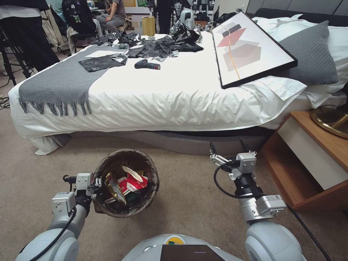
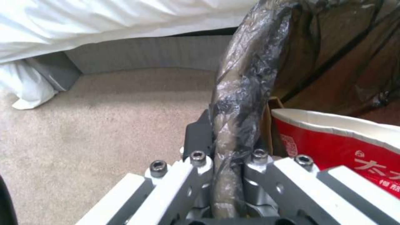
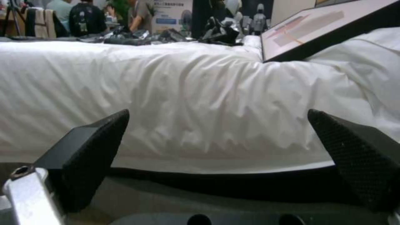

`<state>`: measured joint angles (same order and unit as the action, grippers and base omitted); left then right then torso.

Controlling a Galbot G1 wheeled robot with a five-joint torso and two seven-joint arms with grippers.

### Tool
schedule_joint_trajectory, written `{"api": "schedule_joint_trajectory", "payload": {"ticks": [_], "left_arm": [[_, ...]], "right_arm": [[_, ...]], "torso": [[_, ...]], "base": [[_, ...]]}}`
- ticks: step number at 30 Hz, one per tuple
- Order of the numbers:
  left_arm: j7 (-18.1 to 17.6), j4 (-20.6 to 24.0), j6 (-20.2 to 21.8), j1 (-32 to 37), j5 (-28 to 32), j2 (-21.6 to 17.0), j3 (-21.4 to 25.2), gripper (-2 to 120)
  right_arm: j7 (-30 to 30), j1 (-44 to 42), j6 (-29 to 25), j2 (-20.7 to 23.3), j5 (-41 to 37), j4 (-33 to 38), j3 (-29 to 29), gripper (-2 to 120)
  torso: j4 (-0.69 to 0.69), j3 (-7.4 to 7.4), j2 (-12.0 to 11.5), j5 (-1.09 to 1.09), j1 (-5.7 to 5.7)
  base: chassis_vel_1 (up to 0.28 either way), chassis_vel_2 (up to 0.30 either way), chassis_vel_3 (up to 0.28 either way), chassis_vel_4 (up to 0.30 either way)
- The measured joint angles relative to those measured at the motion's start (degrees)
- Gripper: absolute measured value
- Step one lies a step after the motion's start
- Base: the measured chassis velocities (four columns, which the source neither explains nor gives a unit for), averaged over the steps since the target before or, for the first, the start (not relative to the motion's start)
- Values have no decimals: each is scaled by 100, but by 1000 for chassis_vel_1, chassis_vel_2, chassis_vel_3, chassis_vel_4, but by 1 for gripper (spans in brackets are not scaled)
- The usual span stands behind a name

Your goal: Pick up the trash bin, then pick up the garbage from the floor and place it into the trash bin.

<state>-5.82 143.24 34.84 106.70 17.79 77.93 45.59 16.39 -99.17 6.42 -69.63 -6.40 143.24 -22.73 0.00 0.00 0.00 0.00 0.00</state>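
Observation:
The trash bin (image 1: 145, 163), lined with a dark bag, hangs above the beige floor (image 1: 181, 203) in front of the bed. My left gripper (image 1: 98, 183) is shut on its near-left rim; the left wrist view shows the bag-covered rim (image 2: 243, 93) pinched between the fingers. Inside lies garbage: a red-and-white paper cup (image 1: 132, 181) (image 2: 333, 140) and a gold wrapper (image 1: 115, 188). My right gripper (image 1: 229, 146) stands open and holds nothing, to the right of the bin, pointing at the bed. Its two black fingertips (image 3: 96, 147) are wide apart in the right wrist view.
A white bed (image 1: 174, 98) with a grey throw (image 1: 61, 83), black bags, a drill (image 1: 146, 65) and a framed picture (image 1: 246, 47) stands ahead. A wooden nightstand (image 1: 311, 152) is at the right. Bare carpet lies between bin and right arm.

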Motion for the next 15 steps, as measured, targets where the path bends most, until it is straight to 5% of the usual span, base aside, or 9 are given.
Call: {"api": "schedule_joint_trajectory", "payload": {"ticks": [15], "left_arm": [[-5,0,22,23,28,28,0,3]], "right_arm": [[23,41,48,53,-42,0,-3,100]], "torso": [[0,0,0,0,0]], "base": [[0,0,0,0]]}}
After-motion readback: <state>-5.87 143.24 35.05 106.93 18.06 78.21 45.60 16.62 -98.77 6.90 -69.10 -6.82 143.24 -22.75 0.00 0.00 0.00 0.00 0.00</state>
